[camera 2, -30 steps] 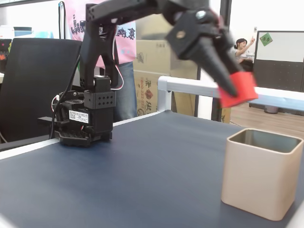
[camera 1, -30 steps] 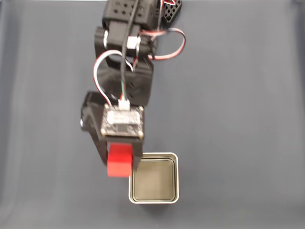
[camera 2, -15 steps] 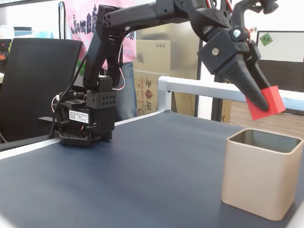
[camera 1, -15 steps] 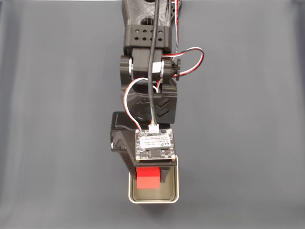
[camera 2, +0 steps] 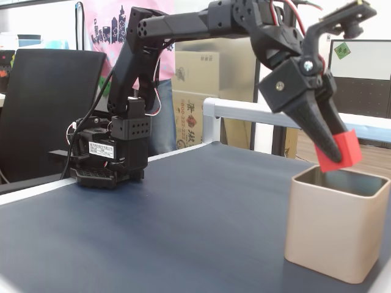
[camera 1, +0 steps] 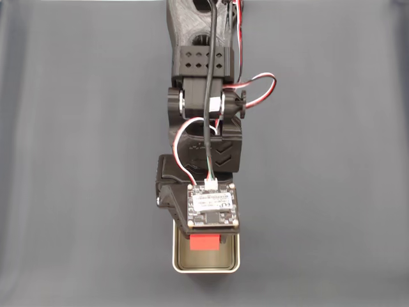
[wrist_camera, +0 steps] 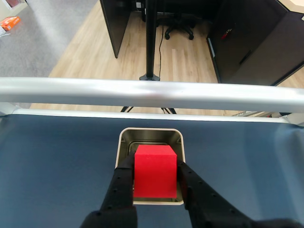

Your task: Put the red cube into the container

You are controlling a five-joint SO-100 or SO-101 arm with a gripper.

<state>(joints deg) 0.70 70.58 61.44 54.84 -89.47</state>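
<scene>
Dark blue table surface [camera 1: 332,160] carries the black arm [camera 2: 177,24], reaching out over the container [camera 2: 333,229]. Gripper [wrist_camera: 156,178] is clamped on the red cube [wrist_camera: 155,171], fingers pressing both sides. Cube hangs directly above the container's opening, just over its rim [wrist_camera: 150,131], not inside.
</scene>
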